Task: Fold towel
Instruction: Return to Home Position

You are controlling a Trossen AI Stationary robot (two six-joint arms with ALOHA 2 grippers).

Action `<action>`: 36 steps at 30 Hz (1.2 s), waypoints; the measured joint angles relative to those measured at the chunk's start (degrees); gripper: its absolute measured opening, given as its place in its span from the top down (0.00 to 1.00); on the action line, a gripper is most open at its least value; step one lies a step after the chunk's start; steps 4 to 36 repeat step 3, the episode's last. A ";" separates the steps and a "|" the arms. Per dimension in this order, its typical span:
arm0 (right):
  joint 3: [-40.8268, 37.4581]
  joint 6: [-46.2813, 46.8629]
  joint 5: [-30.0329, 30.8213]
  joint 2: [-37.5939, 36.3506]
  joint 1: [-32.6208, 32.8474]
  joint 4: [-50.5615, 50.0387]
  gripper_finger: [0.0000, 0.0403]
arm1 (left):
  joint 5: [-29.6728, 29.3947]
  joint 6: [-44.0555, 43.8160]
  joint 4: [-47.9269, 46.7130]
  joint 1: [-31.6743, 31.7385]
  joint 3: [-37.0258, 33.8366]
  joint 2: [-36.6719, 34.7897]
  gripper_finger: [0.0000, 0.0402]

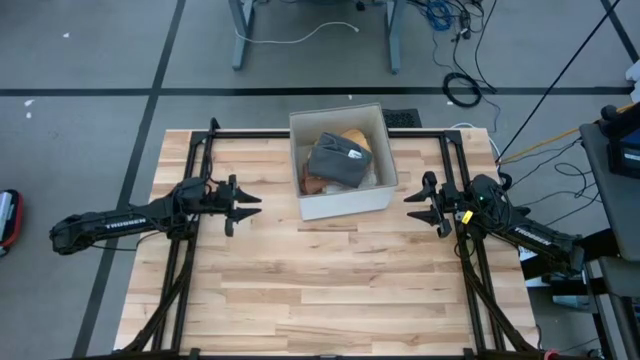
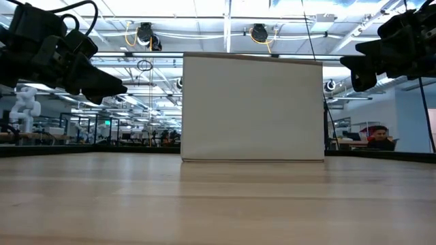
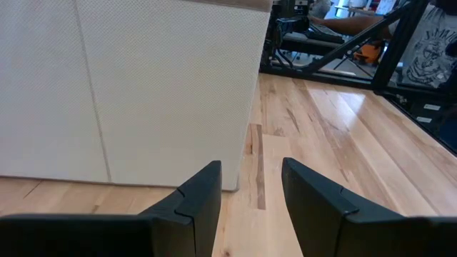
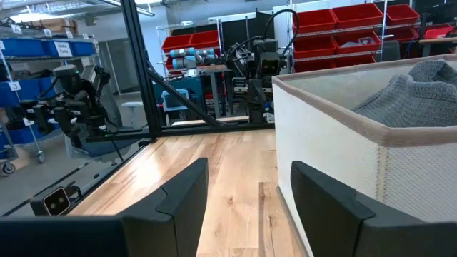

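Note:
A grey towel [image 1: 340, 160] lies crumpled inside a white fabric bin [image 1: 343, 203] at the table's far middle, on top of a tan cloth [image 1: 352, 137]. The right wrist view shows the towel [image 4: 418, 89] above the bin's rim. My left gripper [image 1: 248, 206] hovers open to the left of the bin, fingers pointing at its wall [image 3: 143, 93]. My right gripper [image 1: 418, 205] hovers open to the right of the bin. Nothing sits between either pair of fingers.
The wooden tabletop [image 1: 330, 290] stretches bare in front of the bin. Black frame rails [image 1: 185, 270] run along both sides and the far edge. A person [image 2: 379, 138] sits in the room beyond the table.

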 joint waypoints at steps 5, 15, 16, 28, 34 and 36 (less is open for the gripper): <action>-0.02 0.01 0.01 -0.02 0.00 0.00 0.54 | 0.00 0.00 0.00 0.00 0.00 0.01 0.62; -0.02 0.01 0.01 -0.02 0.00 0.00 0.54 | 0.00 0.00 0.00 0.00 0.00 0.01 0.62; -0.02 0.01 0.01 -0.02 0.00 0.00 0.54 | 0.00 0.00 0.00 0.00 0.00 0.01 0.62; -0.02 0.01 0.01 -0.02 0.00 0.00 0.54 | 0.00 0.00 0.00 0.00 0.00 0.01 0.62; -0.02 0.01 0.01 -0.02 0.00 0.00 0.54 | 0.00 0.00 0.00 0.00 0.00 0.01 0.62; -0.02 0.01 0.01 -0.02 0.00 0.00 0.54 | 0.00 0.00 0.00 0.00 0.00 0.01 0.62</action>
